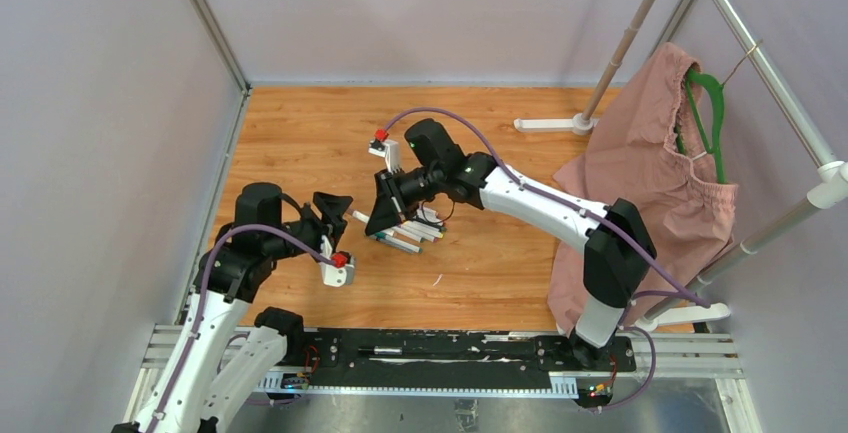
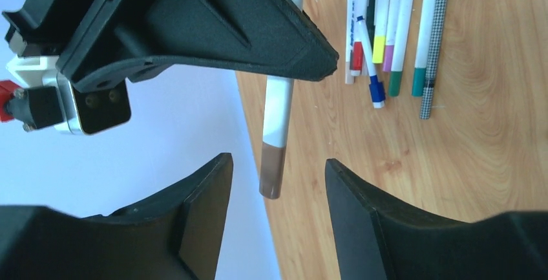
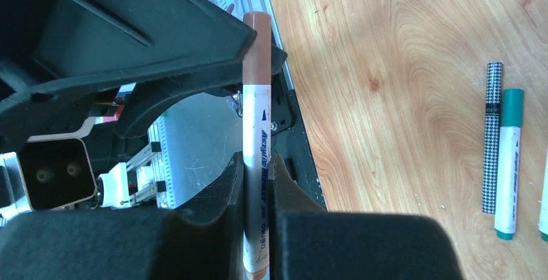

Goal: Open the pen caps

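The right gripper [image 3: 257, 189] grips the pen [image 3: 256, 125] tight, its brown cap [image 2: 272, 172] pointing lengthwise into the left gripper's [image 2: 278, 163] wide, empty jaws.

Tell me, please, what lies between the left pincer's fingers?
The brown pen cap of the marker in the right pincer, touching neither finger; the left wrist view shows it.

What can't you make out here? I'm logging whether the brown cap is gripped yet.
Top external: the right gripper covers most of the brown-capped marker and part of the pen pile.
Left wrist: the marker's upper barrel is behind the fingers of the right gripper; the pile runs off the top edge.
Right wrist: the brown cap overlaps a finger of the left gripper, so contact is unclear there.
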`<move>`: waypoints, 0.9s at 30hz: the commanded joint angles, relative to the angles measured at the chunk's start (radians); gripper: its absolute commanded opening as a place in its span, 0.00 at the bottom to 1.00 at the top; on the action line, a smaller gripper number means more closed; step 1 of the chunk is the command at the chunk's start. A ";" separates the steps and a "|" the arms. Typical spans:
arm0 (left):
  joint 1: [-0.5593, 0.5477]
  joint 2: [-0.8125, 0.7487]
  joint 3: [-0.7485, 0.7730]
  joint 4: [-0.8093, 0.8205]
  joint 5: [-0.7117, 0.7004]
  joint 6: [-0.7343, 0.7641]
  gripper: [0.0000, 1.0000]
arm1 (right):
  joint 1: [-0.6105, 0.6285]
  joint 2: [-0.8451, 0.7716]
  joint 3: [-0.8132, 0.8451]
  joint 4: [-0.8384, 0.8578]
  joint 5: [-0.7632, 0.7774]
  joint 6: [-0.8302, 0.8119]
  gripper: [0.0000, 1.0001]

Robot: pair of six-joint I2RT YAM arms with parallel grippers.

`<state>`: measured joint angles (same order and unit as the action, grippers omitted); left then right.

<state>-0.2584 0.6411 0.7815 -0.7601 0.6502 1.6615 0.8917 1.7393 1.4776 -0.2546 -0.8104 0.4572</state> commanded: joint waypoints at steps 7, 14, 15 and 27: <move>-0.003 0.039 0.033 -0.011 0.065 -0.077 0.51 | -0.016 -0.038 -0.060 0.006 -0.081 -0.022 0.00; -0.004 0.057 0.020 -0.011 0.037 -0.022 0.45 | -0.016 -0.013 -0.011 -0.043 -0.118 -0.044 0.00; -0.004 0.058 0.017 -0.011 0.037 -0.014 0.45 | -0.017 -0.007 -0.002 -0.052 -0.119 -0.047 0.00; -0.005 0.024 -0.031 -0.009 0.003 0.114 0.00 | -0.015 0.057 0.061 -0.105 -0.093 -0.046 0.00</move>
<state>-0.2584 0.6777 0.7658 -0.7586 0.6598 1.7226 0.8814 1.7718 1.5009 -0.3145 -0.9154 0.4213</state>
